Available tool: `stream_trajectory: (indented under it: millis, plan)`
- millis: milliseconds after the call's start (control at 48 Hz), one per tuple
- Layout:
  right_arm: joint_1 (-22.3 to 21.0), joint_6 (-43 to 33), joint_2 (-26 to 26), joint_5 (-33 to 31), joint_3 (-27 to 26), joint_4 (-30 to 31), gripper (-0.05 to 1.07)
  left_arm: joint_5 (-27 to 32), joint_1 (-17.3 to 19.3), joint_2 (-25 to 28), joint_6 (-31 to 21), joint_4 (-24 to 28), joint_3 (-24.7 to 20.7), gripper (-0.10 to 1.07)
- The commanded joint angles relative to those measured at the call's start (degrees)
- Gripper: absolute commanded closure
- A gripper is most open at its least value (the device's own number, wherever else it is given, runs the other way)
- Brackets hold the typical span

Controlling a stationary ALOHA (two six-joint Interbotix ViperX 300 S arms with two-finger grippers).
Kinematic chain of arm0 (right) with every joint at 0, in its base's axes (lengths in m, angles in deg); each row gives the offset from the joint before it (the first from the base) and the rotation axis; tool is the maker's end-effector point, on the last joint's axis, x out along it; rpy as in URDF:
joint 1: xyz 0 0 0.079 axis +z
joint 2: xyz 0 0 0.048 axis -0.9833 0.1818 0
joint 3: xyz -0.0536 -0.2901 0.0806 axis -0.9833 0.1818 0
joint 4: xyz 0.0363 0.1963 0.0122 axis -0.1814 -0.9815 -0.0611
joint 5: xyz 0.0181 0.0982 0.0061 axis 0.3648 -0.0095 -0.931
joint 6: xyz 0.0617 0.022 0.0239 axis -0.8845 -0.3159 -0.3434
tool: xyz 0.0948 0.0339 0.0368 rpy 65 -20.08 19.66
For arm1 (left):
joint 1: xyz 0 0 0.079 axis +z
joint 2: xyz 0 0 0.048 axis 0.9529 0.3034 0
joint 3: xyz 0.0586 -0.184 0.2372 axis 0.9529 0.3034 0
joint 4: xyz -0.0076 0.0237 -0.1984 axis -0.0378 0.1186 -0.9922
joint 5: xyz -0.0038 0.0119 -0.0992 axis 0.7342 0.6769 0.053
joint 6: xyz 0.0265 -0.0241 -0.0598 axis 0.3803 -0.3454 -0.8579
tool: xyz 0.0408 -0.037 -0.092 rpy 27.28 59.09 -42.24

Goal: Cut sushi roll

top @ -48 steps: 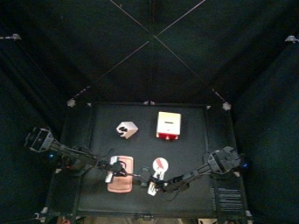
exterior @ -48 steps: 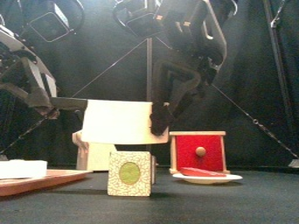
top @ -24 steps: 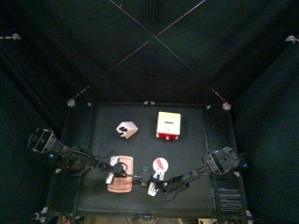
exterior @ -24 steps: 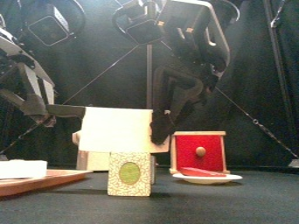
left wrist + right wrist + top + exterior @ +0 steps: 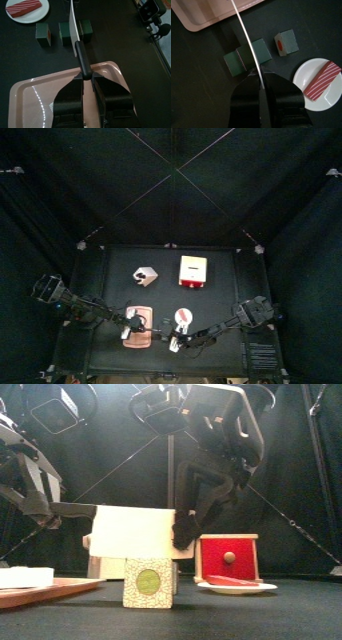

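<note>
Since a second ago the right arm has dropped slightly lower behind the pale knife blade. Each hand is clamped on the same thin knife: the left hand over the pink tray, the right hand over the green-wrapped sushi roll pieces. Red fish lies on a white plate; the blade hides part of the roll on the black tabletop.

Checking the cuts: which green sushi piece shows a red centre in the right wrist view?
The sushi piece lying apart, nearest the white plate. The other two pieces sit side by side, showing only green.
</note>
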Motion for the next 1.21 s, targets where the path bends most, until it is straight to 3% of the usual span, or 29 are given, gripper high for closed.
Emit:
stream_trajectory:
  millis: [0, 812, 1188]
  plan:
    - [-0.35, -0.35, -0.70, -0.26, 0.26, -0.44, 0.76, 0.35, -1.32, -0.53, -0.09, 0.00, -0.88, 0.54]
    - [-0.26, -0.26, -1.14, -0.53, 0.18, 0.09, 0.76, 0.35, -1.41, -1.76, 0.00, 0.09, -1.05, 0.54]
    - [-0.44, -0.26, -0.26, -0.35, 0.35, -0.53, 0.76, 1.23, -1.05, 0.79, 0.00, 0.09, 0.35, 0.54]
